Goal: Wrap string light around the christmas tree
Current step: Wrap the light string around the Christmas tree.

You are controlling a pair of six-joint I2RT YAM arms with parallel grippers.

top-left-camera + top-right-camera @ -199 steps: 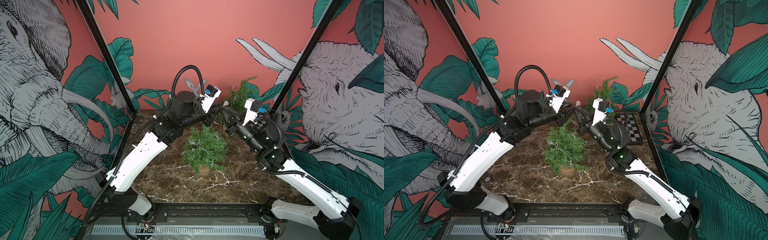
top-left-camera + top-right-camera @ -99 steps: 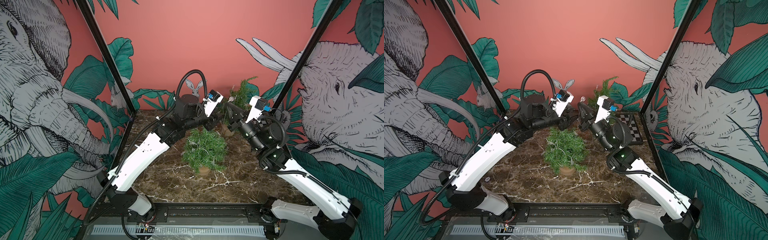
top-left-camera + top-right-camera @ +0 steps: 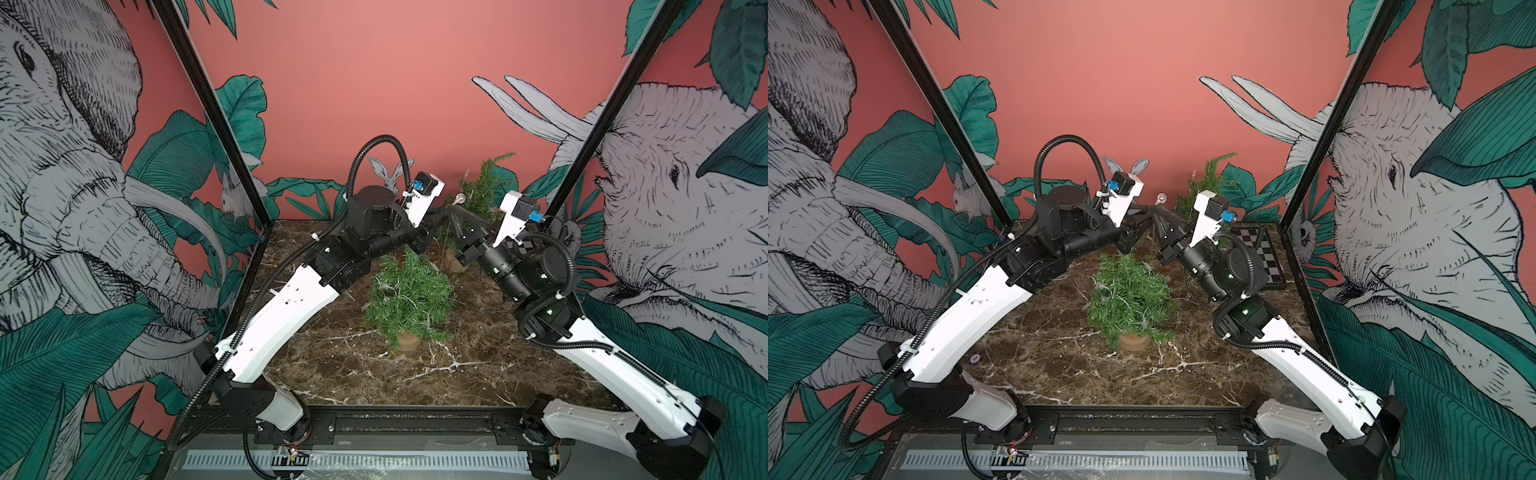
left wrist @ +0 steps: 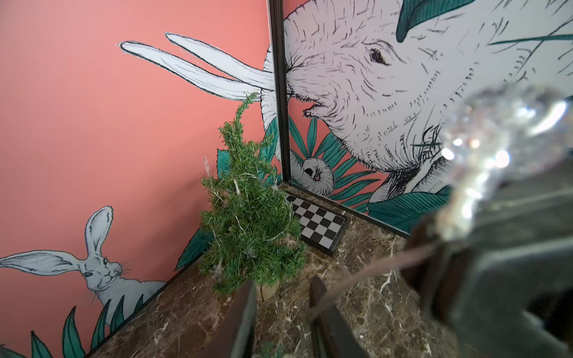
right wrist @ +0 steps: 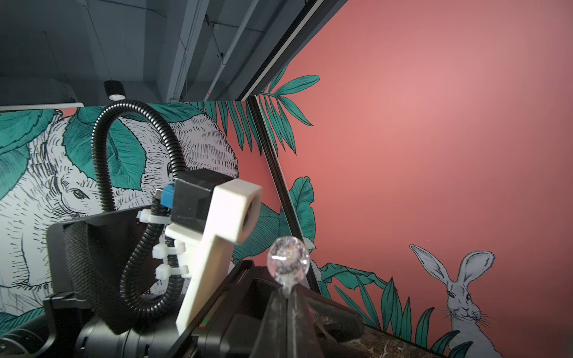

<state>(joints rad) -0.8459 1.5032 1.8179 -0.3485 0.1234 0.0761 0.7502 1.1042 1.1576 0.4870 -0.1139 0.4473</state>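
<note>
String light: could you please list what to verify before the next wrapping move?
Right gripper jaws shut on the thin-wired string light under its clear round bulb: ok.
Left gripper jaws shut on it: not ok, they stand apart.
Small green Christmas tree upright on the brown marble table: ok.
Both grippers clear of the second green tree at the back corner: cannot tell.

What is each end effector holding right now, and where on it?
The right end effector is shut on the string light, pinched just below a clear bulb. The left end effector is open, clamping nothing; the string light runs past one finger.
</note>
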